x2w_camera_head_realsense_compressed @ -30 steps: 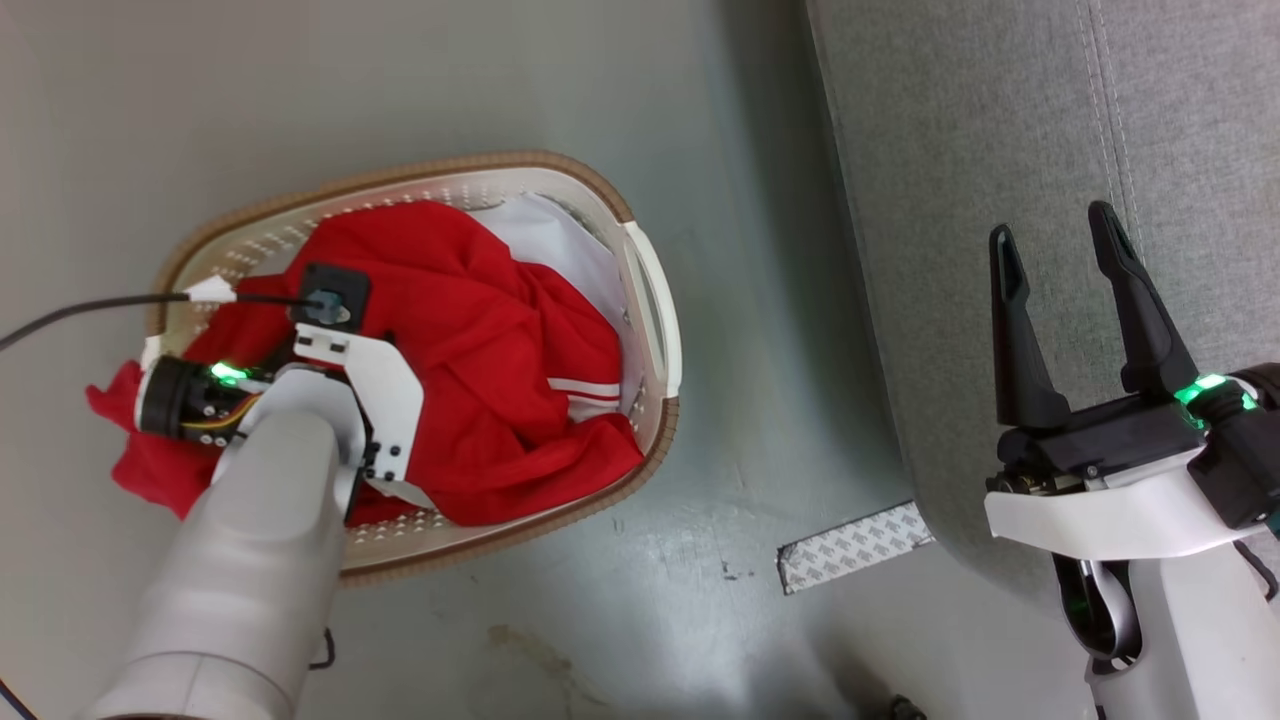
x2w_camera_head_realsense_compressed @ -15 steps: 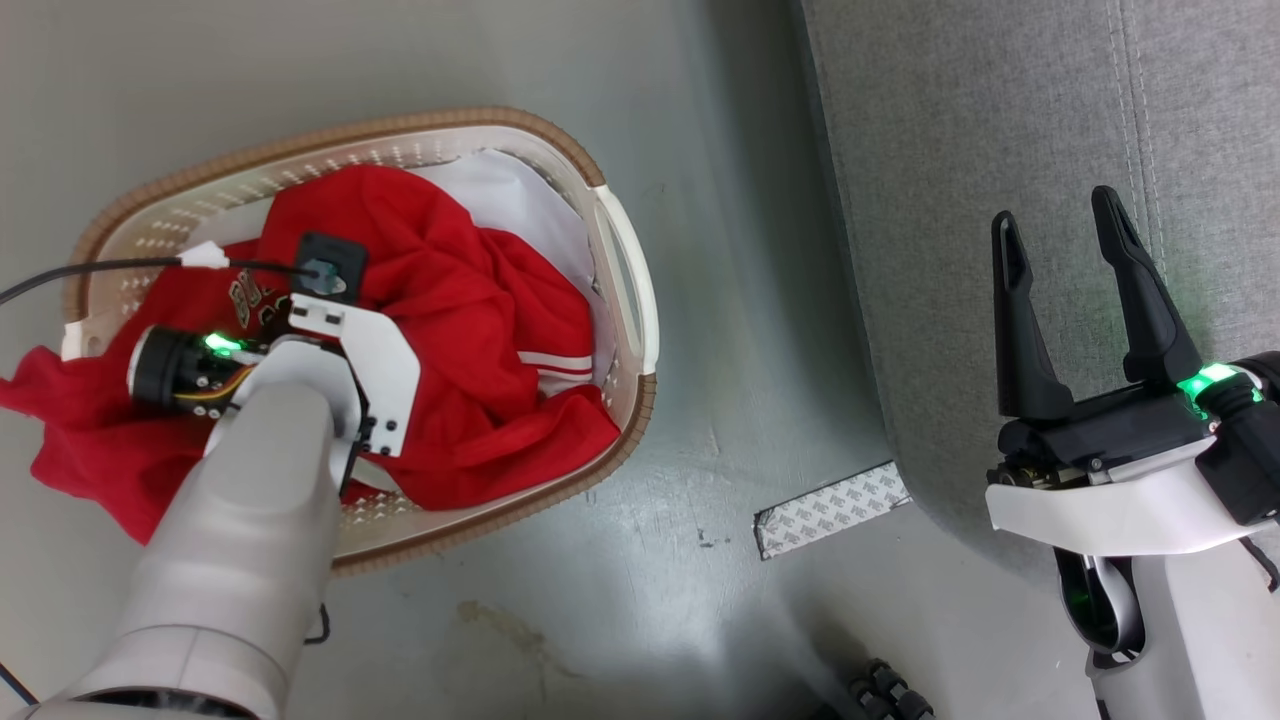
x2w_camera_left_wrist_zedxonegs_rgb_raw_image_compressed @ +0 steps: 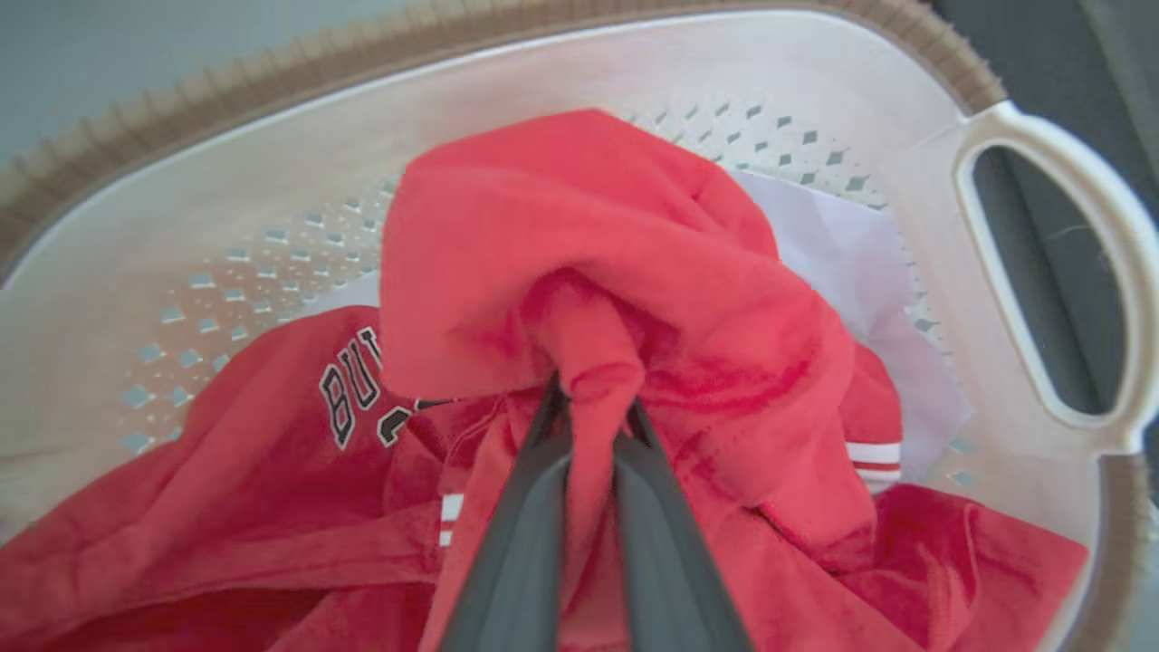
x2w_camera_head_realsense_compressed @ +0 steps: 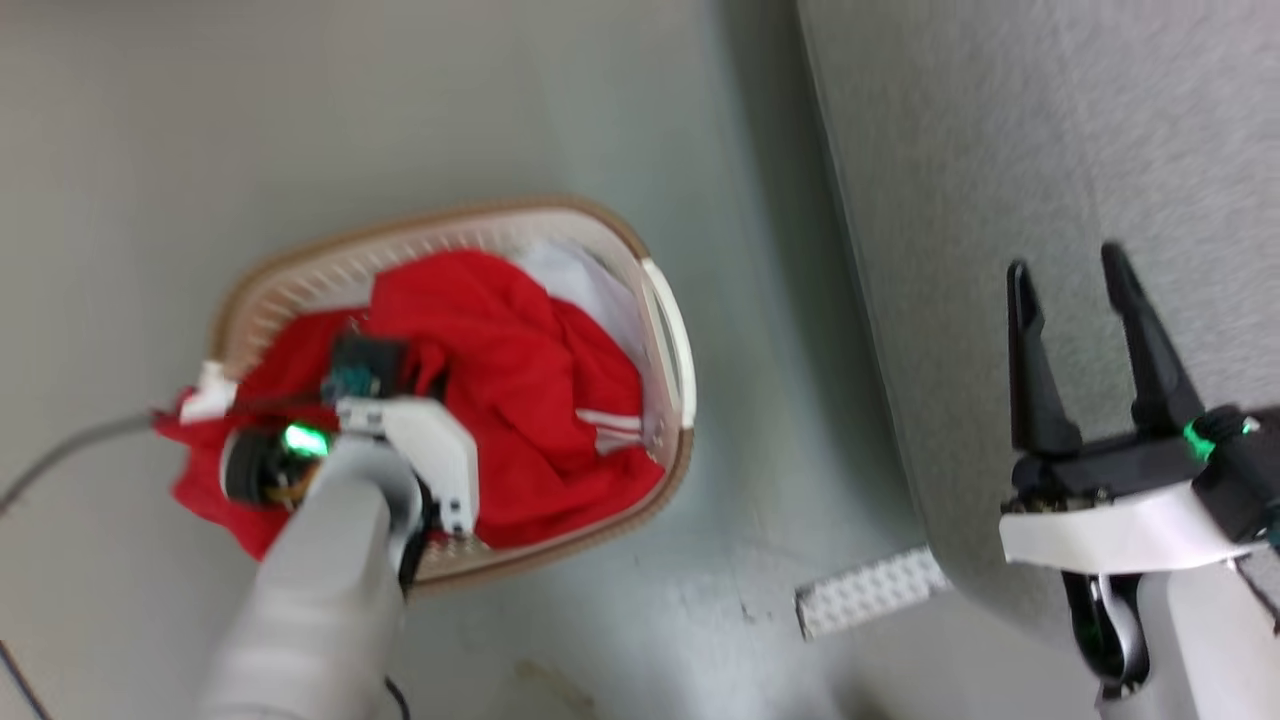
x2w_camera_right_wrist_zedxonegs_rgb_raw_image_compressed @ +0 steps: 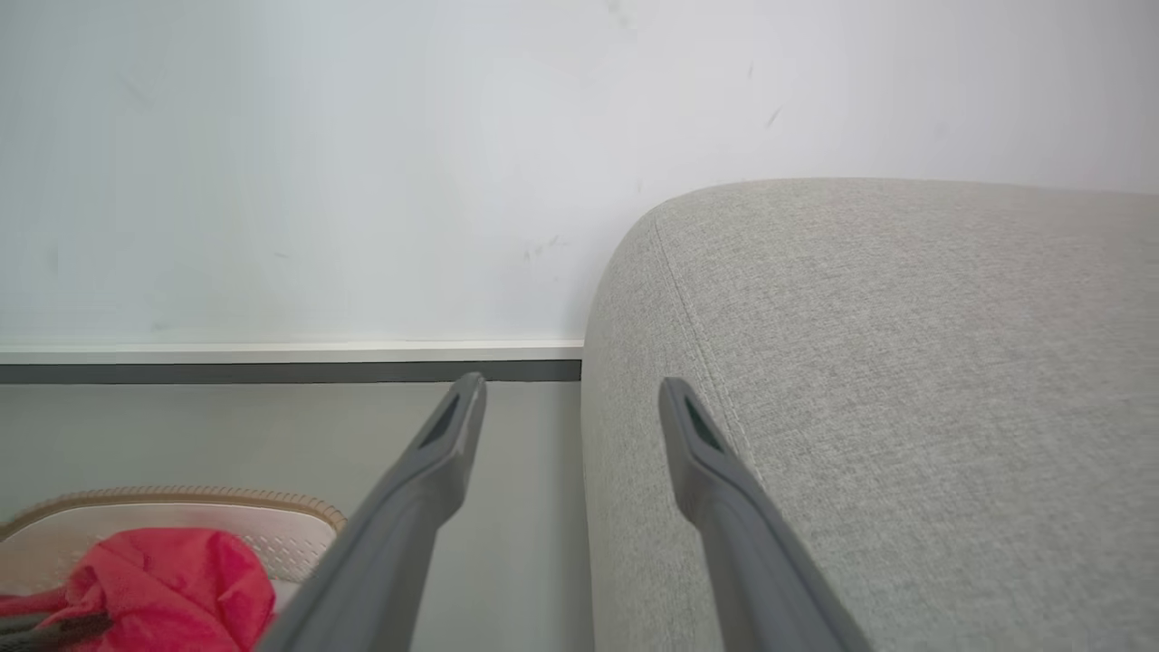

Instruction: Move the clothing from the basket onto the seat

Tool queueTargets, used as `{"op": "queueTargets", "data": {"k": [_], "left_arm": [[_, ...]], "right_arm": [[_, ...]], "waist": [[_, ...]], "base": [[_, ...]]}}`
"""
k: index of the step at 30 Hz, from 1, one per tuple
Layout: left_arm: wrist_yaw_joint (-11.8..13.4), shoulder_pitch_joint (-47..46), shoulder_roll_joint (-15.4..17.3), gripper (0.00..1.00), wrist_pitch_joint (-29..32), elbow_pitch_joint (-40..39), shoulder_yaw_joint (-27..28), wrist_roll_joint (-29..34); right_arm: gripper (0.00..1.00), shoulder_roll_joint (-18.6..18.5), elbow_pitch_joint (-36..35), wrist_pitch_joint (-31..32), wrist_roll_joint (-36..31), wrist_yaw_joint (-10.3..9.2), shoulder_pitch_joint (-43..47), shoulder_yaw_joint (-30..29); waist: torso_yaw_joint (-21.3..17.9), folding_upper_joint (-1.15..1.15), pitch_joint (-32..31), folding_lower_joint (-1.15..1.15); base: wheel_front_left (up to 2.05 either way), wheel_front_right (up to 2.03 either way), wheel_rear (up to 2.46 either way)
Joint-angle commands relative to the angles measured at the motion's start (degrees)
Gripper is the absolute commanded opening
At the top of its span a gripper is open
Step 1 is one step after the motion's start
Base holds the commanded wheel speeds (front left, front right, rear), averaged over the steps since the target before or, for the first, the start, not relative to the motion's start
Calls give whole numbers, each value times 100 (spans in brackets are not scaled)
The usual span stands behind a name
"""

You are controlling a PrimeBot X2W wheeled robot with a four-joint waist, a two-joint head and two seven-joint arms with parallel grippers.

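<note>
The white perforated basket with its brown rim stands on the floor, left of the grey sofa seat. Red clothing fills the basket, and part of it hangs over the left rim. My left gripper is shut on a bunched fold of the red clothing and lifts it into a peak. In the head view the left wrist hides those fingers. My right gripper is open, empty, over the sofa's left edge.
A plain white sheet lies under the red clothing at the basket's right side. A patterned strip lies on the grey floor by the sofa's corner. A white wall with a dark baseboard stands behind.
The head camera has shifted, so the whole picture moved and blurred. The red clothing in my left gripper is bunched higher than before. The right gripper has stayed open.
</note>
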Motion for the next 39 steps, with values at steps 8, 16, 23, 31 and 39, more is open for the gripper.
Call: {"op": "queueTargets", "data": {"k": [8, 16, 23, 31, 39], "left_arm": [[-361, 1245, -30, 0, -361, -647, -179, -1019], [-71, 2623, -29, 0, -358, -2288, -741, -1849], [208, 3591, 0, 0, -359, -3603, -649, -1756], [350, 4495, 206, 0, -359, -4679, -370, -1680], [423, 4975, 362, 0, -359, -5260, -188, -1716]], "right_arm": [[100, -21, 493, -16, -188, -14, 670, -49], [100, -21, 820, -16, -378, -14, 1459, -193], [100, -19, 870, -16, -503, -14, 1999, -195], [100, -84, 954, -16, -528, -13, 2362, -178], [100, -140, 1020, -16, -466, -13, 2479, 65]], "waist": [[716, 0, -2160, 0], [1153, 0, -3540, 0], [1367, 0, -4254, 0], [1424, 0, -4707, 0], [1407, 0, -4942, 0]], "base": [[0, 0, 0], [0, 0, 0], [0, 0, 0], [0, 0, 0], [0, 0, 0]]}}
